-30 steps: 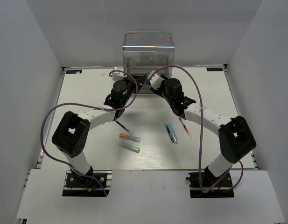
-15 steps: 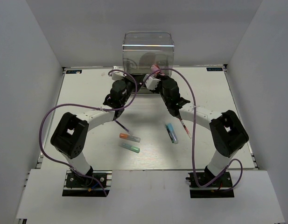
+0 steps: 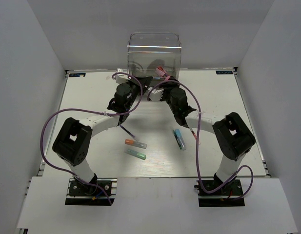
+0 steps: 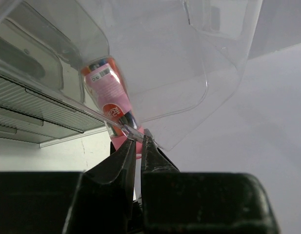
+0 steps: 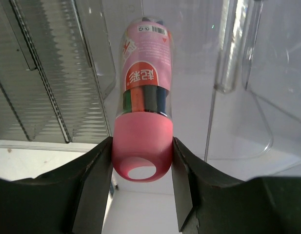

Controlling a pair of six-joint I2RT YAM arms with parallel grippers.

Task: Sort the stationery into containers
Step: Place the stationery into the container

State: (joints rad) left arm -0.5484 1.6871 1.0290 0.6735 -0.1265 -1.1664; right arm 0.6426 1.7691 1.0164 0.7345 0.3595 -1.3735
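Observation:
The clear organiser (image 3: 154, 53) stands at the far middle of the table. My right gripper (image 3: 162, 77) is shut on the pink stubby cylinder (image 3: 161, 71), holding it by its pink cap (image 5: 142, 146) and pointing it at the organiser's front (image 5: 67, 73). My left gripper (image 3: 145, 81) is shut on a thin clear plastic edge (image 4: 135, 135) of the organiser. The pink cylinder shows through that plastic (image 4: 107, 92). On the table lie a dark pen (image 3: 127, 130), an orange-tipped marker (image 3: 135, 143), a green-tipped marker (image 3: 135, 154), a light-blue marker (image 3: 179, 138) and a red pen (image 3: 193, 135), which my right arm partly hides.
Purple cables (image 3: 50, 127) loop from both arms over the table. White walls close in the left, right and back sides. The organiser's ridged shallow drawers (image 5: 38, 87) lie left of the cylinder in the right wrist view.
My right gripper has moved a little with the pink cylinder, at the organiser's front. The right arm's elbow has swung left. The left gripper has held still.

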